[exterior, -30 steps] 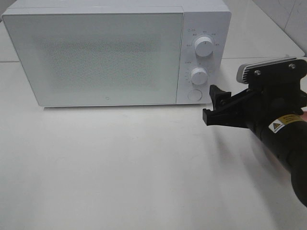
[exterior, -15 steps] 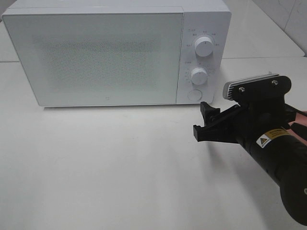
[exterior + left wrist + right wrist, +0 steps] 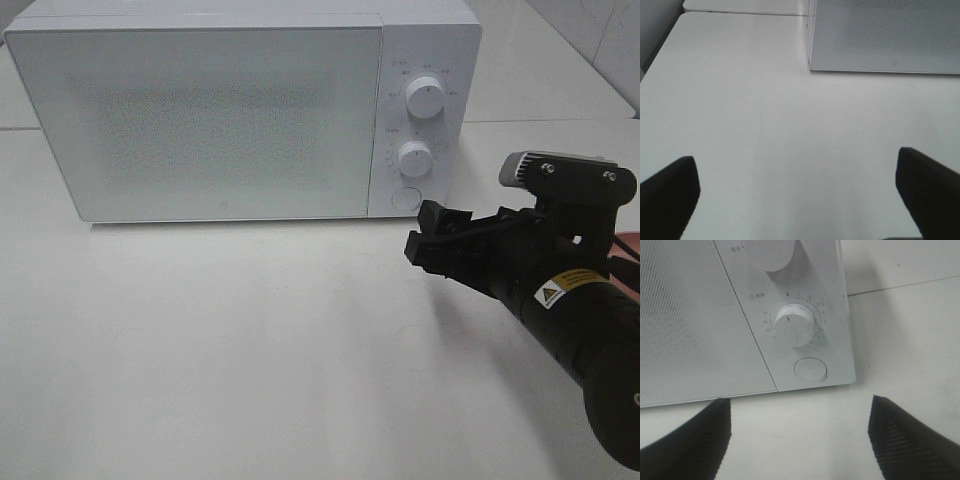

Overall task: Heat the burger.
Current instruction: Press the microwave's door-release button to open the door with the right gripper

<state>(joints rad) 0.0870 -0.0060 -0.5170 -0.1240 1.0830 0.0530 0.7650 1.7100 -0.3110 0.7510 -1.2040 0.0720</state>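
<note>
Tabletop (image 3: 200,350), white and wide, carries a white microwave (image 3: 220,120) along its far side. The microwave's door (image 3: 200,110) is shut, and its speckled front gives no sight of the inside. The burger appears in none of the views, so its place cannot be told. The black right arm (image 3: 585,330) reaches in from the near right and points toward the control panel (image 3: 425,60). The right gripper (image 3: 428,238) hovers above the table just in front of the microwave's lower right corner, apart from it. Its fingers (image 3: 690,445) are spread, with only tabletop and the panel seen between them. The left gripper (image 3: 795,155) shows in its wrist view alone. It is spread wide above bare tabletop, with the microwave's lower left corner ahead of it. On the panel the upper dial (image 3: 425,97) sits above the lower dial (image 3: 414,158), whose black mark points toward the zero. The round button (image 3: 405,197) lies just below that.
</note>
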